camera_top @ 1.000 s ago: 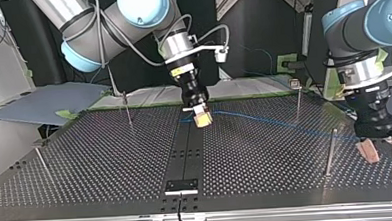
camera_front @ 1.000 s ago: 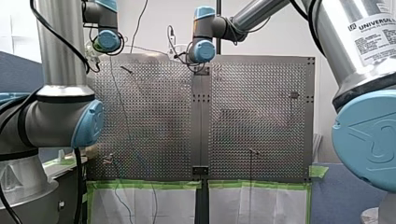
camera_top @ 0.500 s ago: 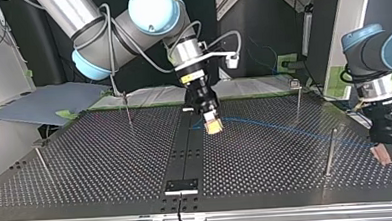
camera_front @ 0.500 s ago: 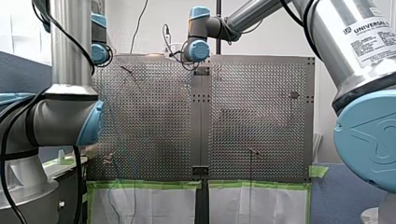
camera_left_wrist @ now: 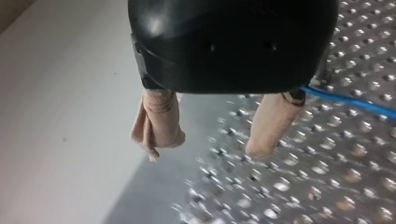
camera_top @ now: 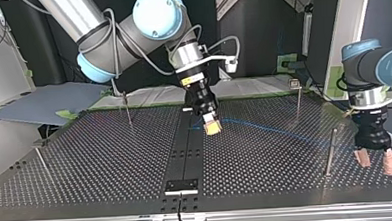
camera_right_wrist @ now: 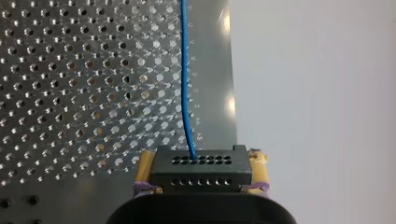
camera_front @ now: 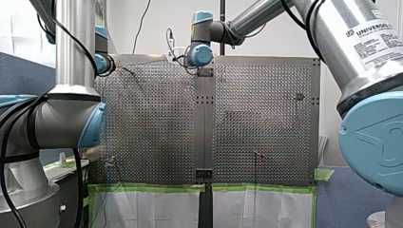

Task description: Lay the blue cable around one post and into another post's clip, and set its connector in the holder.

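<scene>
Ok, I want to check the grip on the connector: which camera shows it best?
The right wrist view: the black connector sits clamped between my right end effector's yellow pads, blue cable leaving its face. The top view shows only the pads; front and left wrist views show no connector.

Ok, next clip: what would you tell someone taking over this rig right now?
Right claw: shut on the black connector, held over the table's middle.
Left claw: open, empty, at the table's edge, blue cable beside it.
Done: connector picked up; cable trails from it.
Left: loop cable around a post, press it into a clip, seat connector in the holder; none of this shows as done.
</scene>
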`<state>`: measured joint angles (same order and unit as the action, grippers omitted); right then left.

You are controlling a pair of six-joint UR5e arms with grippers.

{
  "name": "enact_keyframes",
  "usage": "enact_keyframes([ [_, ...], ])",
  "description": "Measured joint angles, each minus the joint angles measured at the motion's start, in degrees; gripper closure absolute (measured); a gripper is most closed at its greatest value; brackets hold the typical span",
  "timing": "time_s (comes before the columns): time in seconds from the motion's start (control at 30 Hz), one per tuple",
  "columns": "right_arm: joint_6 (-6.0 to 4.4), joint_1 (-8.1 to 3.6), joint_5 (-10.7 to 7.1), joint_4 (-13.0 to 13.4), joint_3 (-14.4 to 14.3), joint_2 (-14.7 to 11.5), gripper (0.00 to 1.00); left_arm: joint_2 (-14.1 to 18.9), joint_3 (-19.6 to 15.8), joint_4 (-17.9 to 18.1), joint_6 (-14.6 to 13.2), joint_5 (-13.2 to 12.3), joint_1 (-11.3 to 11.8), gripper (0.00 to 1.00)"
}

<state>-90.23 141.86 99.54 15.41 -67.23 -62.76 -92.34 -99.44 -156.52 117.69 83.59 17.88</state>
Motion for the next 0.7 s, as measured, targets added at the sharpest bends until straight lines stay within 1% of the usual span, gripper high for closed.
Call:
enact_keyframes([
  [0.07, -0.3, -0.18, 0.47, -0.02, 0.0, 0.27, 1.0, -1.13, -0.01, -0.05, -0.3, -0.19, -0.01, 0.0],
  [0.13, -0.82, -0.4, 1.12, -0.11, -0.02, 0.6, 1.0, -2.06, -0.04, -0.23, -0.56, -0.23, -0.02, 0.0],
  [0.17, -1.25, -0.59, 1.71, -0.33, -0.01, 0.89, 1.0, -2.47, -0.07, -0.3, -0.63, -0.22, -0.07, 0.0],
  [0.27, -1.84, -1.16, 3.26, -1.38, -0.08, 1.76, 1.0, -3.27, -0.09, -0.41, -0.44, -0.22, -0.24, 0.0],
  [0.4, -2.0, -1.88, 5.5, -3.45, -0.77, 2.78, 1.0, -4.47, -0.32, -0.75, -0.3, -0.41, -0.72, 0.0],
  [0.5, -2.33, -2.33, 7.26, -4.69, -2.15, 2.97, 1.0, -4.84, -0.77, -0.89, -0.34, -0.68, -1.22, 0.0],
  [0.63, -3.2, -3.0, 9.4, -4.41, -4.16, 3.0, 1.0, -4.96, -1.22, -0.95, -0.14, -0.63, -1.61, 0.0],
  [0.7, -4.13, -3.43, 10.58, -3.51, -5.33, 3.01, 1.0, -4.97, -1.31, -1.0, 0.0, -0.57, -1.72, 0.0],
])
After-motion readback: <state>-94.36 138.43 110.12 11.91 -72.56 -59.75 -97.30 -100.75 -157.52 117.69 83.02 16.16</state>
